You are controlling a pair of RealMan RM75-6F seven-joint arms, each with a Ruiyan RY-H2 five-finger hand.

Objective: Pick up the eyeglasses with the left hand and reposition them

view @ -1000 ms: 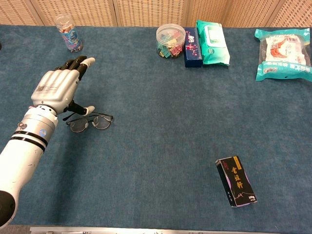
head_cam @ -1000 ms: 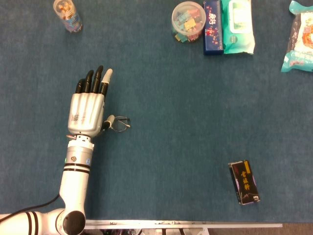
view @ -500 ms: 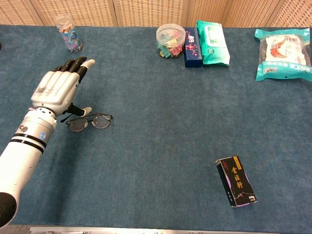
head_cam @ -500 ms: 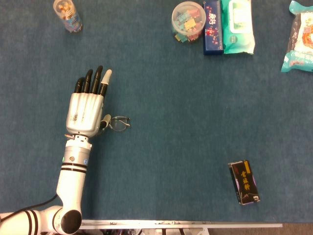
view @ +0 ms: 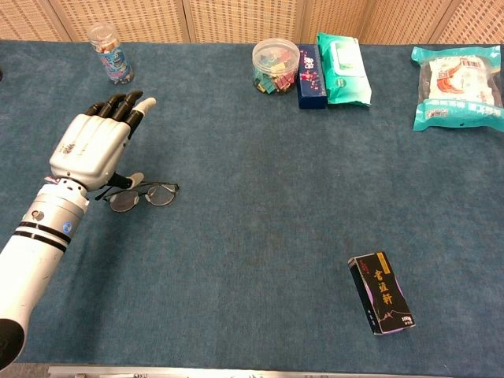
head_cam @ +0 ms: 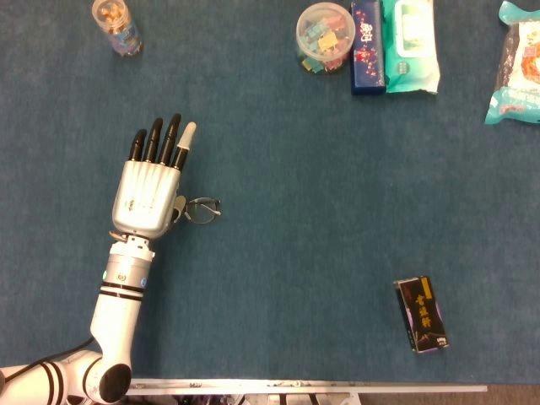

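Hovering flat above the blue table, the left hand has its fingers stretched out straight and holds nothing. The eyeglasses lie on the table just beside its thumb side — partly under the palm in the head view.

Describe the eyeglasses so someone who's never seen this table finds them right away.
Start at the left robot hand, stretched flat over the blue table. The eyeglasses lie on the cloth just right of its palm. They are the only thin dark wire frame with two lenses; everything else is packaging.
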